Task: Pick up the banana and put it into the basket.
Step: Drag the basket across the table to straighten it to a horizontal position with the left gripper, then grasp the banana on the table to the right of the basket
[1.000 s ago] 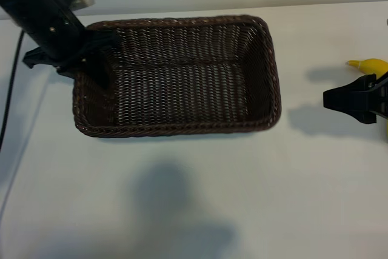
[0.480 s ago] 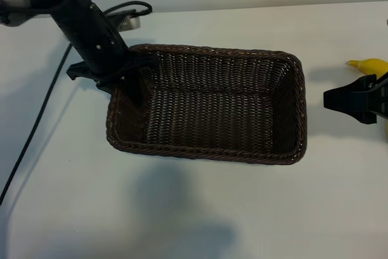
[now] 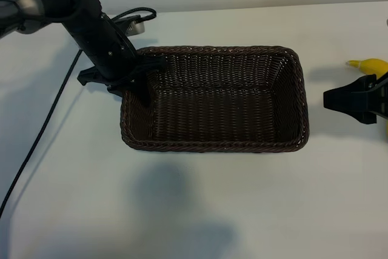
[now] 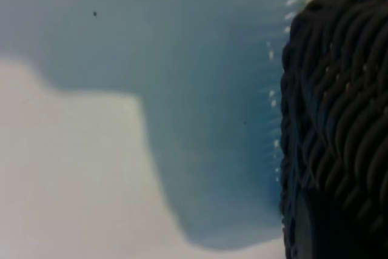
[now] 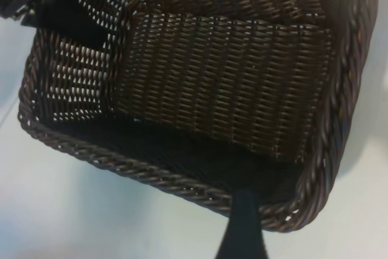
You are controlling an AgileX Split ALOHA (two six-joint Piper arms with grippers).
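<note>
White counter [image 3: 194, 210] fills the whole view, and the basket [image 3: 291, 98] sits on it near the middle, with nothing inside. I judge the task is at an early stage: the banana [image 3: 368, 65] is not yet picked up. It lies on the counter at the right edge, well apart from the basket, and I see only its yellow end, because my right gripper [image 3: 345, 98] hides the rest.

My left gripper [image 3: 142, 80] is at the left end of the basket. Its fingers are narrow and closed on the basket wall there, one finger [image 3: 145, 89] inside and the other outside, so it holds the basket by the rim. In the left wrist view the woven wall [image 4: 339, 119] is very close to the camera, which agrees with this.

My right gripper hangs just beside the banana with fingers wide apart, and it holds nothing. It points toward the basket, and its wrist view shows the basket's inside [image 5: 218, 71].

What is left, as I judge: take the banana, carry it over the rim, and release it inside.
</note>
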